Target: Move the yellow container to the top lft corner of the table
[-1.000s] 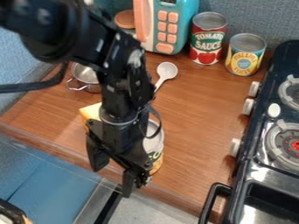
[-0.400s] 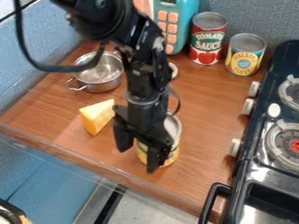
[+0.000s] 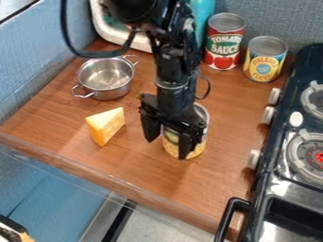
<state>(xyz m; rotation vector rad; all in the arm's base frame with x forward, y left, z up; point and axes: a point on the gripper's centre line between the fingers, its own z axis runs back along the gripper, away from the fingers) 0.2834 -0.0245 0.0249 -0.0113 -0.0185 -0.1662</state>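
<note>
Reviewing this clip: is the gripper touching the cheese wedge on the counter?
Apart. The camera view shows a strip of bare wood between the cheese wedge and the gripper.

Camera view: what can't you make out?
Camera view:
- Yellow-labelled can: part of its side, behind the gripper.
- Any grip on it: contact covered by the gripper.
- Teal appliance: partly behind the arm, top cut by the upper edge.
- Stove: cut by the right edge.

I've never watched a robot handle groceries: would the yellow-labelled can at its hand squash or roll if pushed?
The can probably wouldn't squash; its grey, metallic-looking upper part suggests stiffness. Its rounded side might roll if it toppled, and that smooth-looking surface could be slippery.
</note>
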